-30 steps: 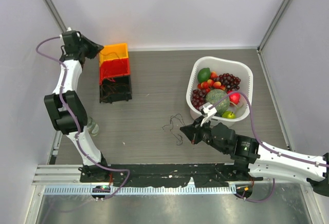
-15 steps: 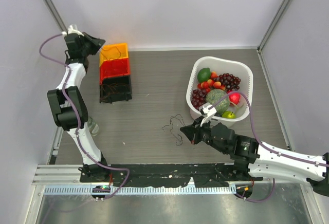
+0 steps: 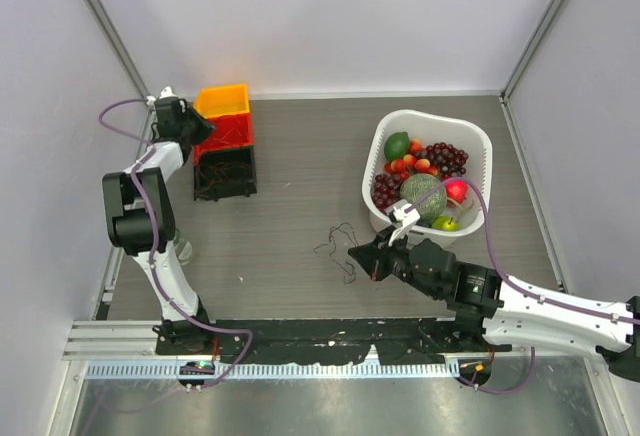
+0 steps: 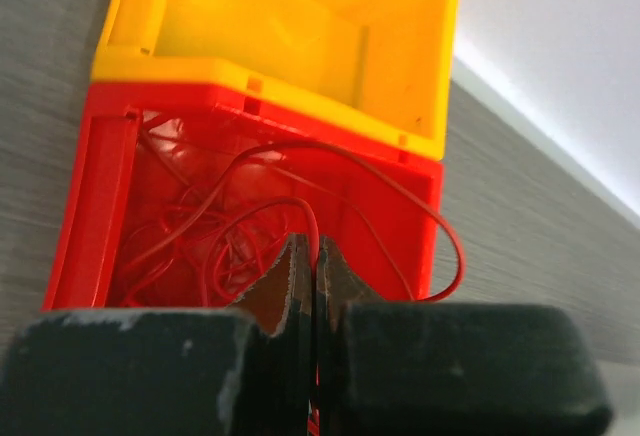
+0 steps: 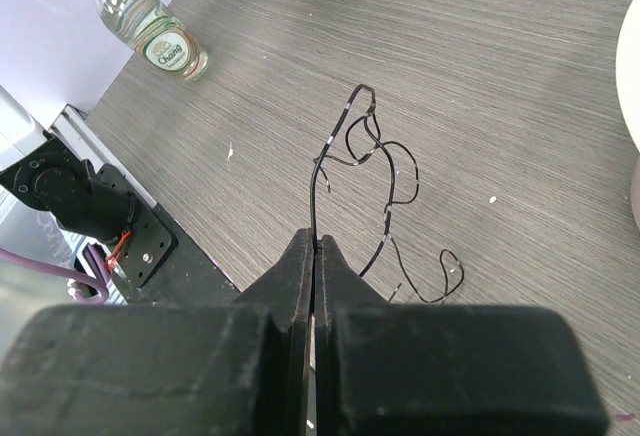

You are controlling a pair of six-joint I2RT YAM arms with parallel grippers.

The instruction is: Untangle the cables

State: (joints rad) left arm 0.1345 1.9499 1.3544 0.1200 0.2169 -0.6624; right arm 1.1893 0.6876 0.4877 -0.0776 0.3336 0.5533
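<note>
A grey wood-grain desk (image 3: 290,156) fills the floor of a pale-walled booth with metal corner posts. A black base plate and a metal rail run along the bottom of the top view.

Just above that rail, right of centre, the right fingers (image 3: 353,254) are closed on a strand of the dark cable (image 3: 340,246). In the right wrist view the right fingers (image 5: 313,254) are pressed tight together. The dark cable (image 5: 380,166) leaves their tip, runs up the frame to a small high loop at centre, then trails back in loose curls towards the lower right. Its long axis points away from the fingertips. The rest sticks out in the air above the desk, just left of the fingertips in the top view.

A glass bottle (image 5: 140,21) stands at the upper left of that wrist view. A white basket (image 3: 482,151) of fruit sits above the right arm.

At the upper left of the top view stand a black bin (image 3: 225,174), a red bin (image 3: 230,134) and a yellow bin (image 3: 222,99) in a row. The left fingers (image 3: 206,128) are at the red bin's left edge. The left wrist view shows the left fingers (image 4: 305,268) shut on one of the red cables (image 4: 300,144). The strand curls up and left, back into the bin; another arcs over the red bin's (image 4: 95,196) right wall. The other red cables lie tangled inside, and the yellow bin (image 4: 300,76) is beyond.
</note>
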